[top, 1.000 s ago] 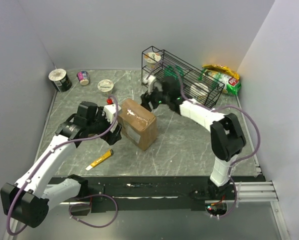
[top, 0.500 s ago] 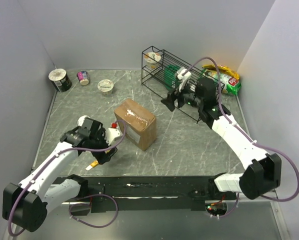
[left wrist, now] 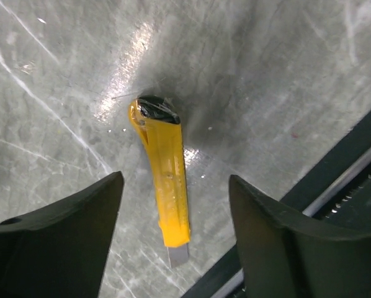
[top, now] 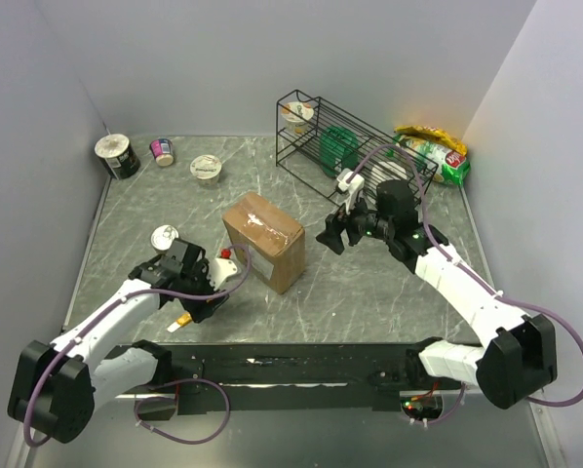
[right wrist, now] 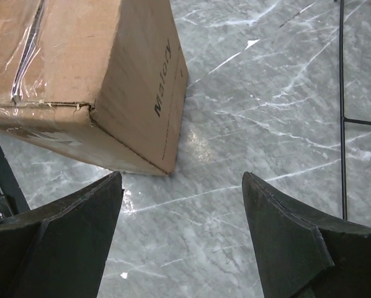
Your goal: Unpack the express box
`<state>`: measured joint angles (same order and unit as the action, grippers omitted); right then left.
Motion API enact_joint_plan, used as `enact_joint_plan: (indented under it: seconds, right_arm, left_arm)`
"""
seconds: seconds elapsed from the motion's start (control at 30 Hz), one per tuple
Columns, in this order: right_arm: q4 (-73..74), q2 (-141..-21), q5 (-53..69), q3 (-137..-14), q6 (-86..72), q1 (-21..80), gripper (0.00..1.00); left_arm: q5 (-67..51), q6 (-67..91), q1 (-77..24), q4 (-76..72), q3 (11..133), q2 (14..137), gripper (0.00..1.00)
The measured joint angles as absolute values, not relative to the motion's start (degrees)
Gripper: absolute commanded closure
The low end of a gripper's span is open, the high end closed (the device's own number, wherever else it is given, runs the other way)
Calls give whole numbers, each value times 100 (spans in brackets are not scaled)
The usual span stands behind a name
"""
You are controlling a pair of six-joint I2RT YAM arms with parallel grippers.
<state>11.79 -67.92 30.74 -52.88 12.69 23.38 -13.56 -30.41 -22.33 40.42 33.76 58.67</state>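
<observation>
The box (top: 263, 240) sits in the middle of the table (top: 369, 288), top still taped and unmoved. Both arms have come away from it. The left gripper (top: 204, 300) has dropped over the yellow knife (left wrist: 168, 192) near the front edge, jaws open astride it and not touching. The right gripper (right wrist: 181, 180) has backed off to the box's right, open and empty. Cutting the tape looks like the next step.

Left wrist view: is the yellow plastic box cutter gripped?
No, the yellow plastic box cutter lies flat on the grey table between the left gripper's spread fingers, untouched.
</observation>
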Motion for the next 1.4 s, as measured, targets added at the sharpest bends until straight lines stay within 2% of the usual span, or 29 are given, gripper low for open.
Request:
enact_joint_plan:
  seconds: [0.33,0.47,0.5,0.57,0.6,0.67,0.7,0.77,0.97,1.1,1.23,1.4]
  right_arm:
    - [1168,-6600,3074,-5249,1293,2338,15]
    - [1184,-6573,3070,-5199,1295,2338,15]
    - [1184,-6573,3070,-5199,1295,2338,15]
    - [1181,-6573,3070,-5199,1304,2338,15]
    - [1184,-6573,3070,-5199,1310,2338,15]
    - [1184,-6573,3072,-5199,1313,2338,15]
    - [1184,-6573,3072,-5199,1313,2338,15]
    - [1184,-6580,3072,-5199,1315,2338,15]
    - [1275,-6584,3076,-5245,1406,2338,16]
    - [1559,-6584,3183,-5452,1608,2338,16]
    - [1942,-6514,3607,-5806,2128,2370,18]
    - [2255,-6265,3933,-6036,2908,2871,18]
  left_arm:
    - [-875,-3046,-2255,3299,3000,6180,41]
    - [-637,-3153,-2255,3068,2786,6171,36]
    - [-587,-3208,-2255,2982,2740,6114,38]
    - [-534,-3247,-2255,2917,2685,6029,47]
    - [-517,-3253,-2255,2895,2661,5999,60]
    - [-482,-3295,-2259,2862,2628,5981,74]
    - [-454,-3350,-2268,2851,2611,5983,90]
    - [-419,-3472,-2270,2860,2593,5979,99]
    - [-399,-3717,-2270,2941,2598,5846,99]
    - [-672,-3739,-2263,3535,3065,5485,99]
    - [-1374,-3734,-2263,4576,4222,5470,99]
    - [-2338,-3509,-2270,5041,5553,5590,99]
